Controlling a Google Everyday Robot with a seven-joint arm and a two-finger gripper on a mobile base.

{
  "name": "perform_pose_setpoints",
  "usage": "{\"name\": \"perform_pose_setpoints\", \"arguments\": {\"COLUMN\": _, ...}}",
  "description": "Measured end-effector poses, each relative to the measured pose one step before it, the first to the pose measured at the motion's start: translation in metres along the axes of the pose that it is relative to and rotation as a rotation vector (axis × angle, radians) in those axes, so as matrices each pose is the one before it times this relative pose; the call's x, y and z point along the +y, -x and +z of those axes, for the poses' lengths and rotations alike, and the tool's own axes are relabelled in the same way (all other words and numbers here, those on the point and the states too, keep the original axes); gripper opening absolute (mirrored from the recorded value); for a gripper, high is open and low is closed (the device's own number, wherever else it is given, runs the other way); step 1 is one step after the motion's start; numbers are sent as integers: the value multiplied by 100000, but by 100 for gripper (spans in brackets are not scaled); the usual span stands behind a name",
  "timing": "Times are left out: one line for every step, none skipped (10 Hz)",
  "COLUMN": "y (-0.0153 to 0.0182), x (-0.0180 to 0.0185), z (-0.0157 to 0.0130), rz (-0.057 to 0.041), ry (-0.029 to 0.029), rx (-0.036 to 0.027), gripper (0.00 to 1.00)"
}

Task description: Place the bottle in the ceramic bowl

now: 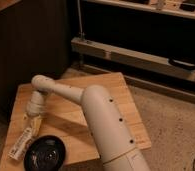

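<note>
The bottle (pixel 22 141) is slim and clear with a white label. It lies slanted near the front left of the wooden table (pixel 113 95), its lower end close to the table's left edge. The black ceramic bowl (pixel 45 154) sits just to its right at the table's front edge, glossy inside and holding nothing. My gripper (pixel 34 123) points down from the white arm (pixel 101 115) and is at the bottle's upper end. The gripper hides the cap end of the bottle.
A dark cabinet (pixel 26 45) stands behind the table on the left. A metal rail and shelf frame (pixel 136 55) runs along the back right. Speckled floor (pixel 176 125) lies to the right of the table.
</note>
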State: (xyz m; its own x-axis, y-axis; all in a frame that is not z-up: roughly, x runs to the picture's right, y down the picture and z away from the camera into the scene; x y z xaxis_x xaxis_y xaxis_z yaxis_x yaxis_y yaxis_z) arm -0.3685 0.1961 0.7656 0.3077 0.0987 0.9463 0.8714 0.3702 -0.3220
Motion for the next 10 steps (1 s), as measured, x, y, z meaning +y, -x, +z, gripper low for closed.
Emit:
{"name": "perform_pose_setpoints", "arguments": {"y": 655, "x": 410, "z": -2057, "rz": -250, "ry": -1488, "rx": -457, "gripper": 0}}
{"name": "perform_pose_setpoints", "arguments": {"y": 495, "x": 278, "z": -1227, "rz": -330, "ry": -677, "rx": -53, "gripper": 0}}
{"name": "perform_pose_setpoints", "arguments": {"y": 598, "x": 591, "z": -1904, "rz": -304, "ry": -1134, "rx": 104, "gripper": 0}}
{"name": "perform_pose_setpoints", "arguments": {"y": 394, "x": 1020, "z": -2183, "rz": 51, "ry": -1146, "rx": 581, "gripper": 0}}
{"name": "perform_pose_setpoints", "arguments": {"y": 101, "x": 544, "z": -1431, "rz": 90, "ry": -576, "rx": 678, "gripper": 0}}
{"name": "perform_pose_setpoints", "arguments": {"y": 395, "x": 208, "z": -830, "rz": -452, "ry": -248, "rx": 991, "gripper": 0}}
{"name": "perform_pose_setpoints", "arguments": {"y": 738, "x": 646, "z": -688, "rz": -748, "ry": 267, "rx": 1523, "gripper": 0}}
{"name": "perform_pose_setpoints", "arguments": {"y": 966, "x": 1161, "z": -536, "rz": -58, "ry": -1155, "rx": 1296, "gripper": 0}}
{"name": "perform_pose_setpoints", "arguments": {"y": 784, "x": 1150, "z": 106, "rz": 141, "ry": -1409, "rx": 374, "gripper": 0}}
{"name": "perform_pose_setpoints", "arguments": {"y": 1146, "x": 937, "z": 410, "rz": -638, "ry": -848, "rx": -23, "gripper": 0}}
